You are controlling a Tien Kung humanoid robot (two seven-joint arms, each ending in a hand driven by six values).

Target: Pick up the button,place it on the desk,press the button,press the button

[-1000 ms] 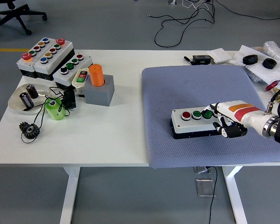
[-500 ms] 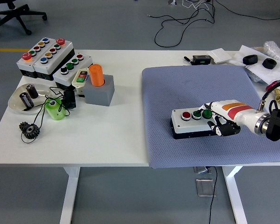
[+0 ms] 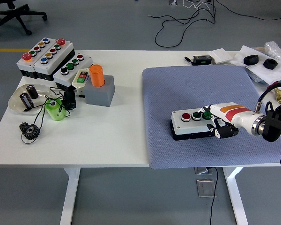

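White table [image 3: 117,136] carries a grey-blue mat [image 3: 192,93]; on it sits the button box [image 3: 193,124], no lettering legible. Right hand [image 3: 220,123] rests at its right end, fingers curled against the side, one finger atop the green button [image 3: 206,115].

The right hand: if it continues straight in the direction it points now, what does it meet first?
The right hand points left, already at the button box, one of its fingers over the right green button. It would meet that button first, though contact is hard to judge.
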